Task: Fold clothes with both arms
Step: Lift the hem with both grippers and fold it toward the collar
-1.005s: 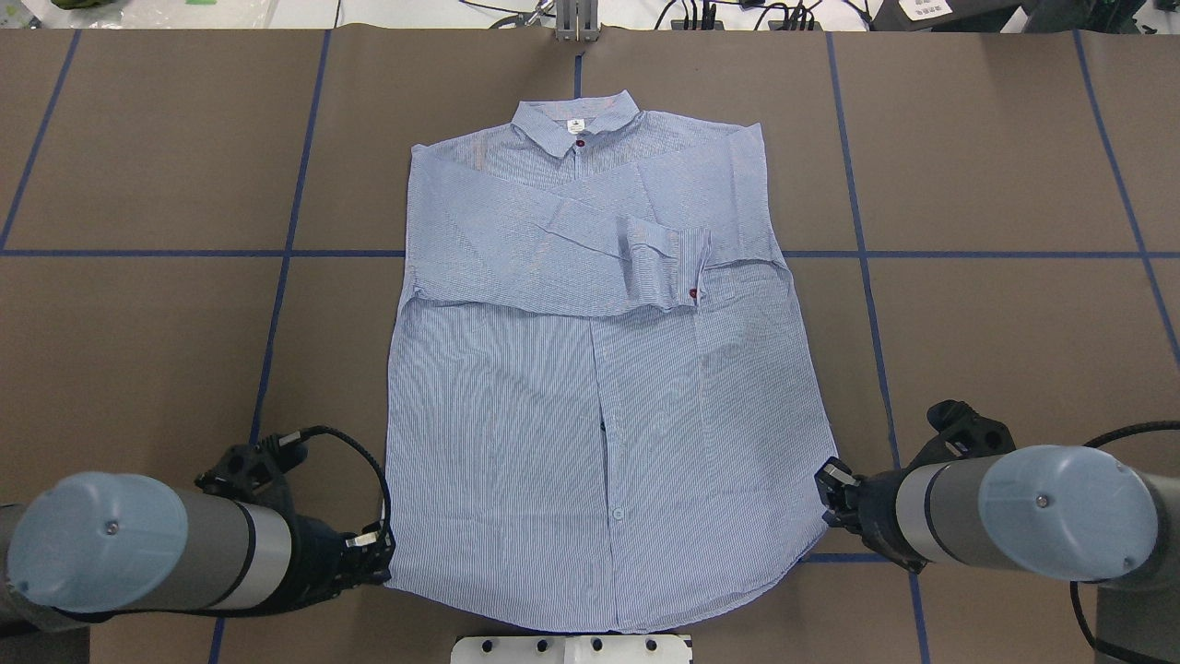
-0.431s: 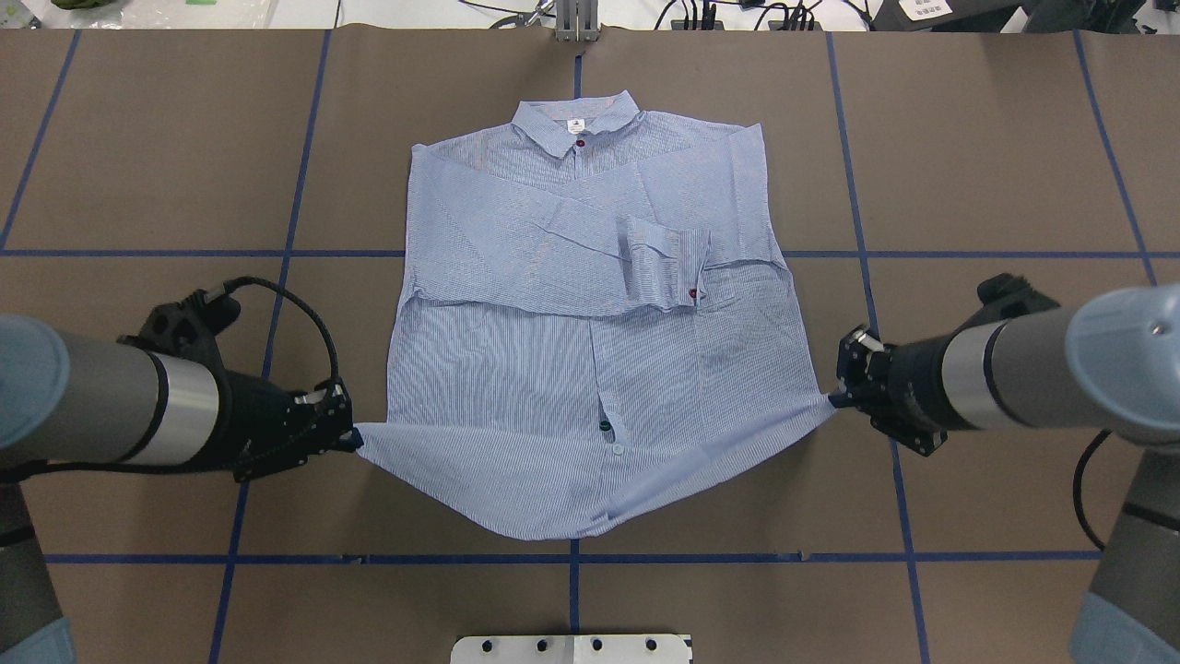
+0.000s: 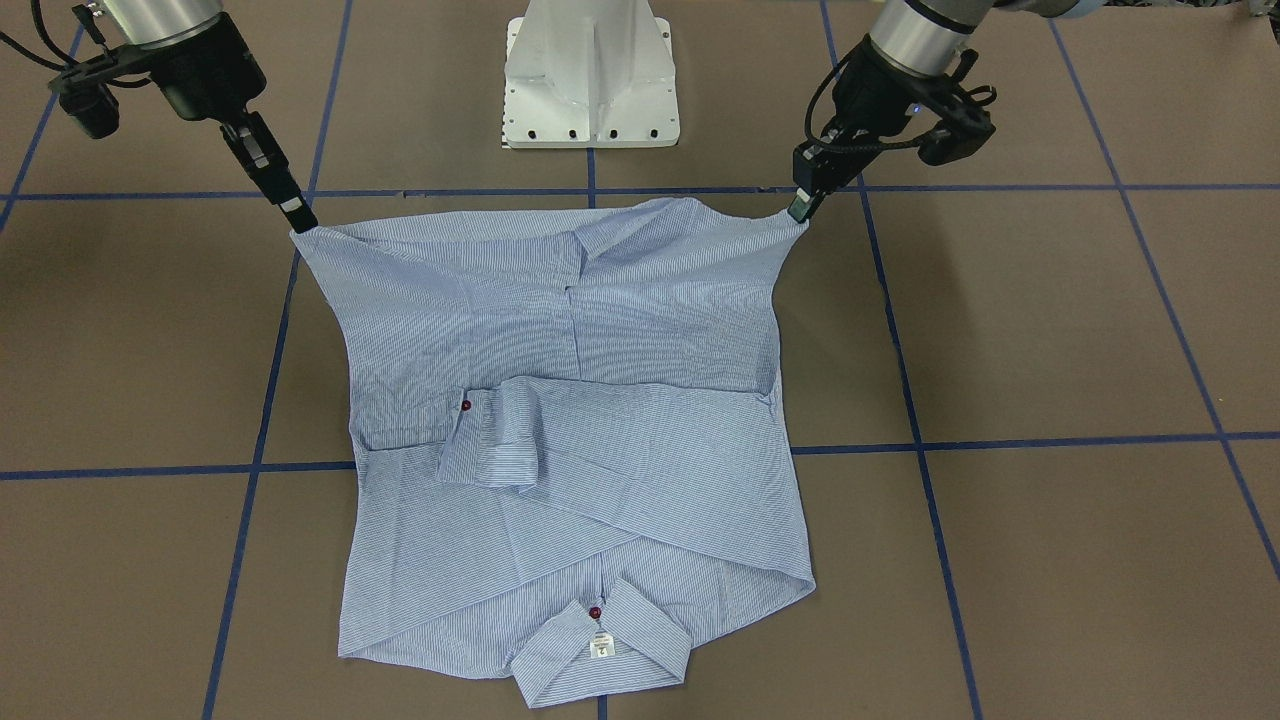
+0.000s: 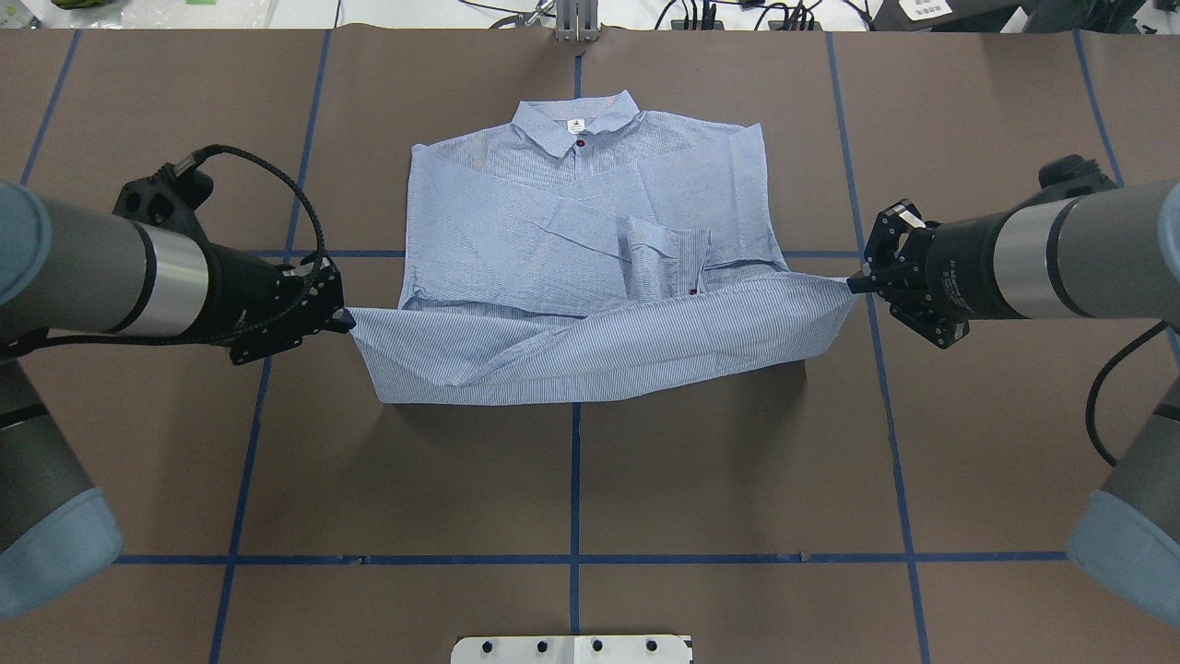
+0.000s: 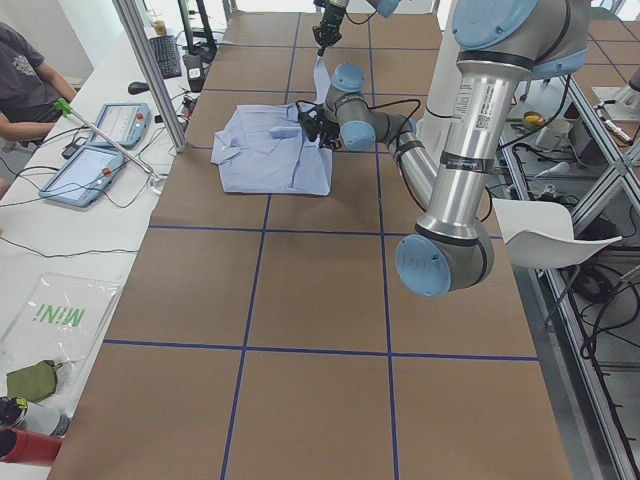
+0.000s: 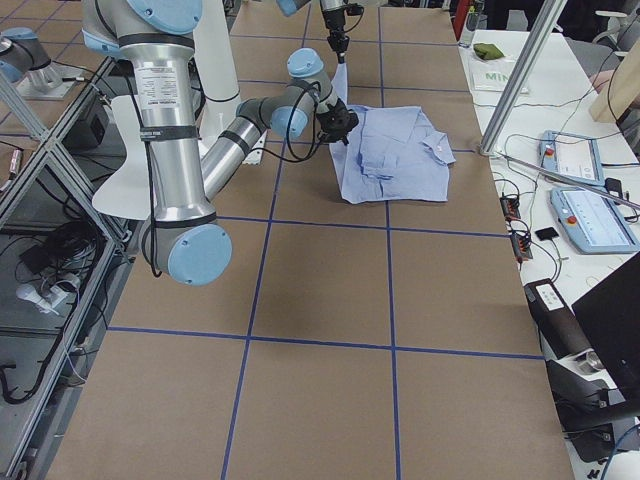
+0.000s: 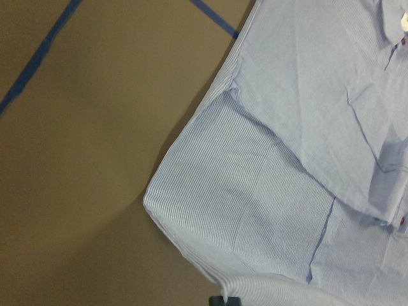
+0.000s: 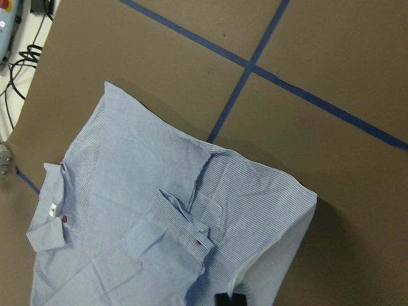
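In the front-facing view, the shirt [image 3: 560,470] is lying front up on the brown table [image 3: 1050,330], with its collar [image 3: 600,650] at the end away from the robot. The left gripper [image 3: 800,207] and the right gripper [image 3: 300,217] are each pinching a corner of the hem [image 3: 560,215], at the end opposite the collar, and are holding it off the table, stretched between them. A sleeve cuff [image 3: 490,440] with a dark red button is lying across the chest, between collar and hem.

In the overhead view, the held hem is hanging as a band about midway down from the collar, with the lower body doubling under it. Both grippers are clamping cloth, one at each corner of the hem.

In the left side view, the collar is pointing toward a seated person [image 5: 25,85], and the hem is hanging on the side away from the collar.

In the right side view, the cloth is draping down from the far gripper, again on the side opposite the collar.

In the left wrist view, a dark fingertip [image 7: 224,299] is showing at the bottom edge against striped cloth, with the collar in the upper right corner.

In the right wrist view, a fingertip [image 8: 231,298] is meeting the fold, with the collar at lower left.
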`<state>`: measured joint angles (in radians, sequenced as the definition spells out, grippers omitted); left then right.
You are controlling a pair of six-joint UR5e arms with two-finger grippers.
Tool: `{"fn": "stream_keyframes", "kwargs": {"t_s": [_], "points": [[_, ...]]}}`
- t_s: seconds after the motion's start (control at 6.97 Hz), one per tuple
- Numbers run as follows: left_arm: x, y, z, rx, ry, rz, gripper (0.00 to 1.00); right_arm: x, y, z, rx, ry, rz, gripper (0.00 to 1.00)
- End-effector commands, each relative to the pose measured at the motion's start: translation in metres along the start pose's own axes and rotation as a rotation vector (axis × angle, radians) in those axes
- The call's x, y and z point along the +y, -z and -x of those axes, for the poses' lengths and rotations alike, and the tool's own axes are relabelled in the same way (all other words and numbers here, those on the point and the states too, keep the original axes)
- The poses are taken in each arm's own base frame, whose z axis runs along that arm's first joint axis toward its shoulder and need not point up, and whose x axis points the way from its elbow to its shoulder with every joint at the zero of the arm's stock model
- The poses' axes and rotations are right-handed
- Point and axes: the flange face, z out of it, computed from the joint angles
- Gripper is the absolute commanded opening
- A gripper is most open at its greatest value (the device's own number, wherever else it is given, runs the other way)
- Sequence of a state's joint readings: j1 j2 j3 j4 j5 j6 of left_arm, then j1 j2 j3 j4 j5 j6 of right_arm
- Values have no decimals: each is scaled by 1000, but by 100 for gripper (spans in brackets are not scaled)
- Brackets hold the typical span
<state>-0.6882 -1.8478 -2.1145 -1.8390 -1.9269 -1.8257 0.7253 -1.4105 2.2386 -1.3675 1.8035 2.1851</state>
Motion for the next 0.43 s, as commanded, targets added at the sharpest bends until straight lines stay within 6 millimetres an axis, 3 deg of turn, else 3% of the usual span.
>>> {"fn": "stream_keyframes", "kwargs": {"t_s": [0.0, 0.29], "points": [[-54, -38, -27, -28, 23, -73, 0, -8, -51, 40, -12, -11, -82, 0], [-85, -70, -37, -68, 28, -104, 0, -26, -97, 70, 23, 49, -134, 0]]}}
